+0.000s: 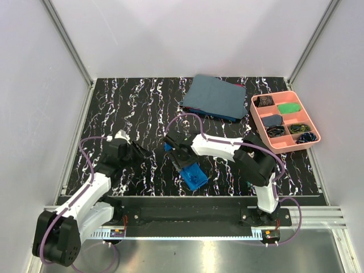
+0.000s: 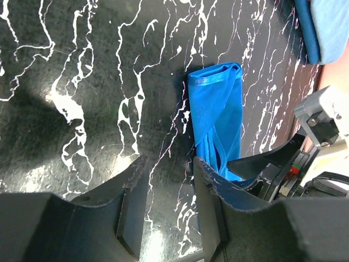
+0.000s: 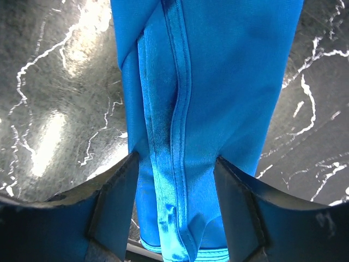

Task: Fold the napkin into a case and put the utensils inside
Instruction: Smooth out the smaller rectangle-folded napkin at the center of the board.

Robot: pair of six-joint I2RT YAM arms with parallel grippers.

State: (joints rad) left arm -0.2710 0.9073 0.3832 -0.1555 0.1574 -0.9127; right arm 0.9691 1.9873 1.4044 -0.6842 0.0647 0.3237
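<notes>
Two arms, top view: your left gripper (image 1: 134,152) hangs at 9 o'clock of the napkin (image 1: 193,176), apart from it. Your right gripper (image 1: 181,157) sits over its 12 o'clock end.
Napkin, top view: it is folded to a narrow strip near the 6 o'clock edge of the table (image 1: 125,108), so the case looks nearly formed.
Surroundings, top view: the grey cloth (image 1: 216,96) lies at 12 o'clock and the pink tray (image 1: 307,116) at 2 o'clock, both well apart from the napkin. Nothing blocks you.
Utensils: you cannot pick them out in any view.
Left gripper, left wrist view: the jaws are partly apart with nothing between them and bare table below. The napkin (image 2: 215,114) lies at 1 o'clock, clear of the fingers (image 2: 133,185), which probably stand off so the fold can lie flat.
Right gripper, right wrist view: the jaws are wide and straddle the strip (image 3: 218,76), with the hem ridge running between them. You are likely steadying it. Whether the pads touch the cloth is unclear.
</notes>
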